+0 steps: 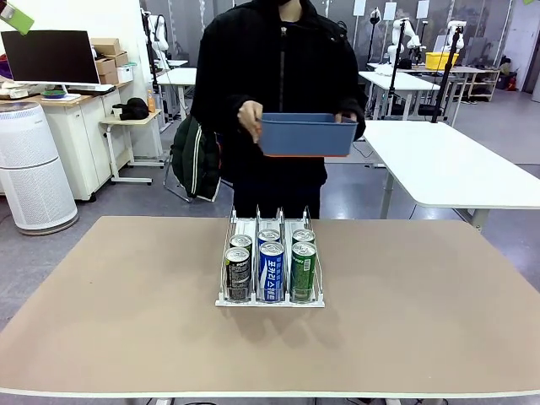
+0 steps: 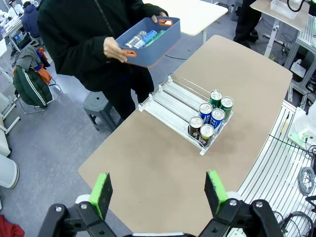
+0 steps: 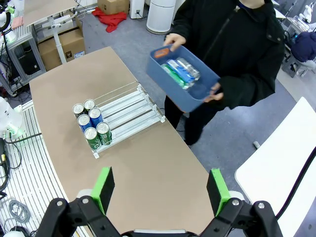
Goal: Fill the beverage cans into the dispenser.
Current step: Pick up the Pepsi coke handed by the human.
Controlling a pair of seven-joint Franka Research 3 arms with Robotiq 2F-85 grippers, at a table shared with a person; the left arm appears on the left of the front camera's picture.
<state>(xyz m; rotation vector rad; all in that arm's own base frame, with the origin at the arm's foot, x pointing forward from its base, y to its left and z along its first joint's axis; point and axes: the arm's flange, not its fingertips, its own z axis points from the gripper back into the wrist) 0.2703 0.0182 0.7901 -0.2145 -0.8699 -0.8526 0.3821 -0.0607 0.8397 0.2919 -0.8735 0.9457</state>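
dispenser [image 1: 270, 302] sits mid-table [image 1: 126, 321]. six beverage cans [image 1: 271, 272] stand upright at its robot-side end, two per lane: black pair in the dispenser's left lane, blue in the mid lane, green in the right. beyond the dispenser's far end a person holds a blue tub [image 1: 305, 137] w/ both hands, more cans [image 3: 180, 71] lying inside. left gripper [image 2: 159, 191] & right gripper [image 3: 160, 187] hang high and well back from the dispenser, jaws released, spread wide.
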